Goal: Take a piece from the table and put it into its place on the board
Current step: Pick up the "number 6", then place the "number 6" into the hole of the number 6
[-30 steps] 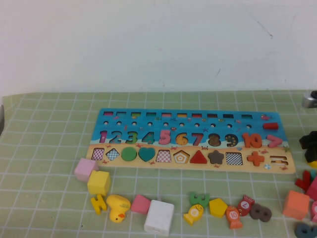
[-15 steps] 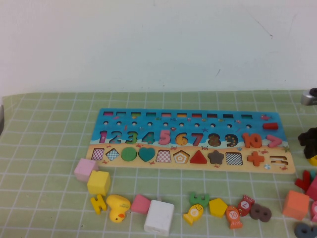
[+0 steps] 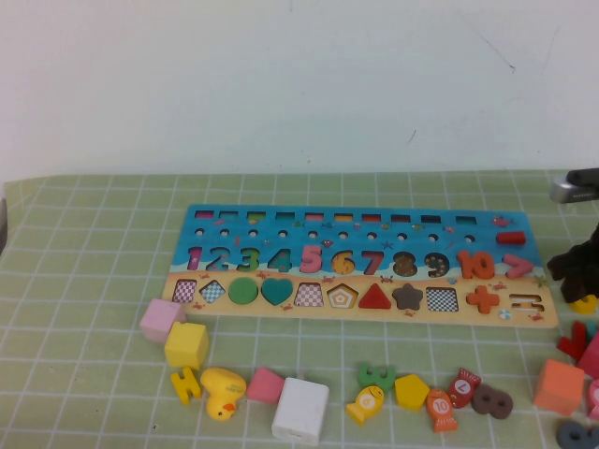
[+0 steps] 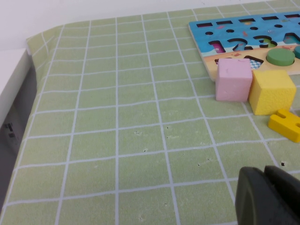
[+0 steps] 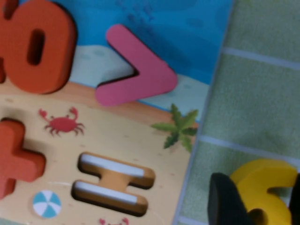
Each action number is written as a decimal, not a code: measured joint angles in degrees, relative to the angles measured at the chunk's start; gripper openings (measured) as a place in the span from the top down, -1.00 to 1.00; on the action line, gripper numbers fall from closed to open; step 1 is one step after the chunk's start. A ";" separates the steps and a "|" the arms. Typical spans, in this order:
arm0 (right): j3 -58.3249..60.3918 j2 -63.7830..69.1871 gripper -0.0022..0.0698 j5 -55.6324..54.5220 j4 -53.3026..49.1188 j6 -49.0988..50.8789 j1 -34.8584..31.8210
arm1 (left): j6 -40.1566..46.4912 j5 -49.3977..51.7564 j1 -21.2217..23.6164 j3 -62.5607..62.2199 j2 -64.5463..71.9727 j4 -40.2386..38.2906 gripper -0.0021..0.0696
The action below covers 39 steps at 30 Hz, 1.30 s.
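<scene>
Beside the right end of the one board (image 3: 374,224), we see one yellow piece (image 5: 265,194), a 6, pinched in the right gripper (image 3: 580,276), just over the green mat (image 3: 94,281). Our left gripper (image 4: 269,197) hangs well above the mat near one pink cube (image 4: 233,78) and one yellow cube (image 4: 273,91); it is closed and empty.

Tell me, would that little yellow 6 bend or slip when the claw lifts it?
The yellow 6 looks like thick, flat painted wood, so probably stiff and light. Its smooth paint may make it slightly slippery in the right claw, beside the board. It shouldn't roll. The left claw hangs over bare mat.
</scene>
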 joint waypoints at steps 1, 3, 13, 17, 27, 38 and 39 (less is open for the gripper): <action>0.00 0.00 0.20 0.00 0.00 -0.21 0.10 | 0.00 0.00 0.00 0.00 0.00 0.00 0.95; 0.00 0.00 0.20 0.00 0.00 -0.45 0.11 | 0.00 0.00 0.00 0.00 0.00 0.00 0.95; -1.92 0.00 0.20 1.15 -1.48 -1.29 0.47 | 0.00 0.00 0.00 0.00 0.00 0.00 0.95; -5.78 0.00 0.20 5.04 -1.61 -1.29 0.47 | 0.00 0.00 0.00 0.00 0.00 0.00 0.95; -13.38 0.00 0.20 9.78 21.90 -4.49 1.01 | 0.00 0.00 0.00 0.00 0.00 0.00 0.95; -16.91 5.31 0.20 1.67 39.42 -15.10 14.67 | 0.00 0.00 0.00 0.00 0.00 0.00 0.95; -18.12 6.43 0.20 1.55 39.30 -15.10 15.90 | 0.00 0.00 0.00 0.00 0.00 0.00 0.95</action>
